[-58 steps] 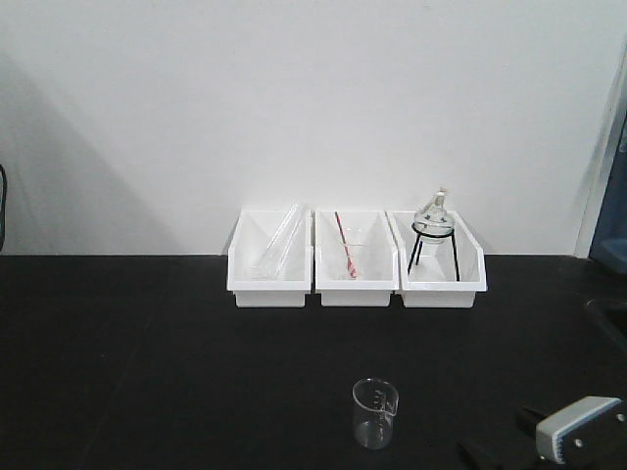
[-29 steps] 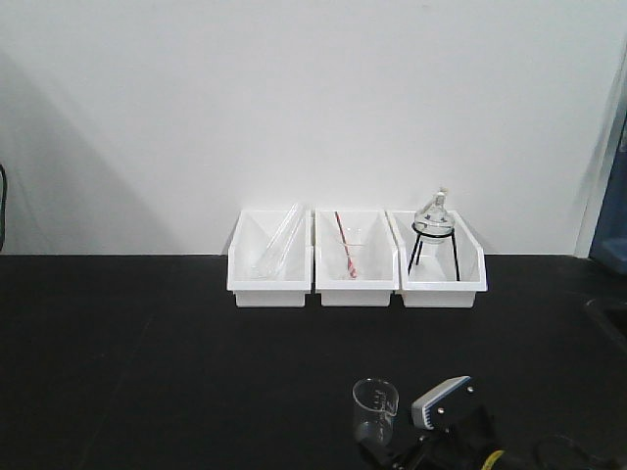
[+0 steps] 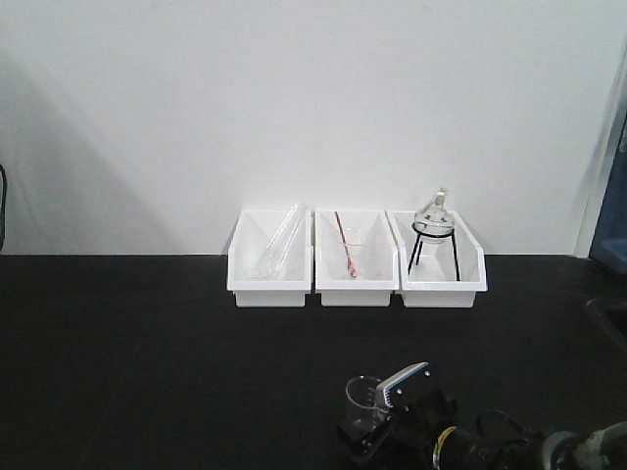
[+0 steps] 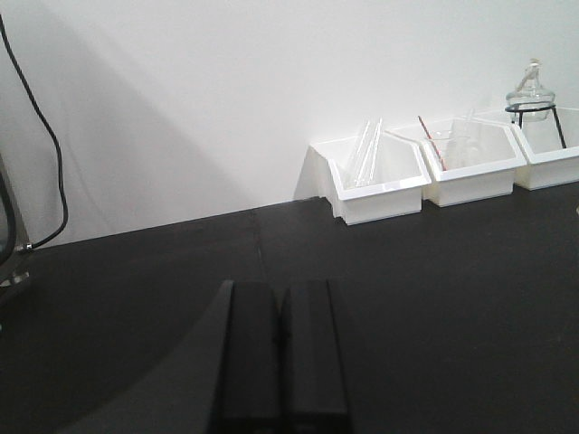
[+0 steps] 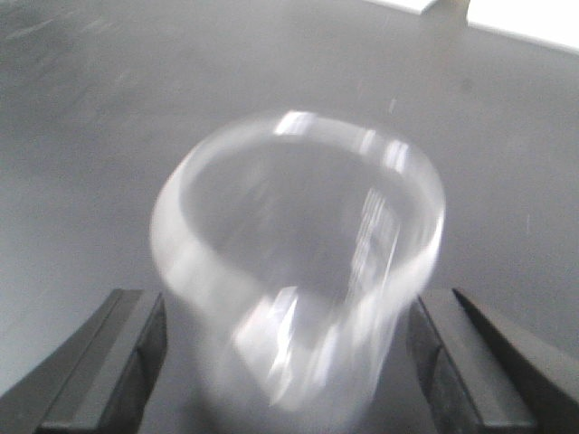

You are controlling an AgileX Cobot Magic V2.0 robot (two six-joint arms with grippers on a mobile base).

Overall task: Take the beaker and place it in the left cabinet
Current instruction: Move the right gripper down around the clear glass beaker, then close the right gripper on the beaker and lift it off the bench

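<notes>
The beaker (image 3: 361, 399), small and of clear glass, stands on the black table near the front edge. In the right wrist view the beaker (image 5: 298, 262) is blurred and fills the space between the two dark fingers (image 5: 136, 362), with a thin gap on each side. My right gripper (image 3: 366, 431) is open around it, coming in from the right. My left gripper (image 4: 280, 298) is shut with nothing in it, well above the table far from the beaker. The left cabinet is the left one of the three white bins at the back.
Three white bins stand in a row against the back wall: one (image 3: 267, 274) with long glass tubes, one (image 3: 356, 277) with a red-and-white rod, one (image 3: 443, 277) with a round flask on a black tripod (image 3: 433, 223). A black cable (image 4: 45, 136) hangs at the left.
My right gripper has come in from the lower right, moving left, and now has the beaker between its fingers. The beaker looks shifted slightly left. The left arm has not moved.
</notes>
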